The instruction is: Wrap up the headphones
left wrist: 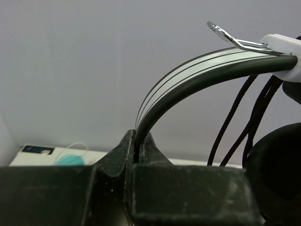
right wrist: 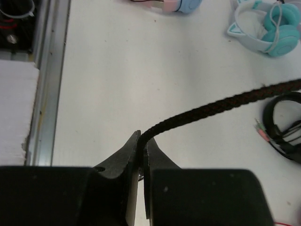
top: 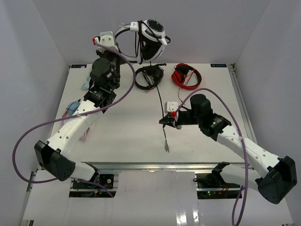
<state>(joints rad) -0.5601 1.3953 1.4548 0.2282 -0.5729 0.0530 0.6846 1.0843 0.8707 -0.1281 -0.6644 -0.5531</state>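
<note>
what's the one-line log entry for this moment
left gripper: shut on headband | right gripper: shut on cable | headphones: held aloft

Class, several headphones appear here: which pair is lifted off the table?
The white-and-black over-ear headphones, held aloft by the left gripper; the all-black pair and red pair lie flat.

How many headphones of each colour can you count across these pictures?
white-and-black headphones: 1
black headphones: 1
red headphones: 1
white-and-teal cat-ear headphones: 1
pink-and-blue headphones: 1
Total: 5
</note>
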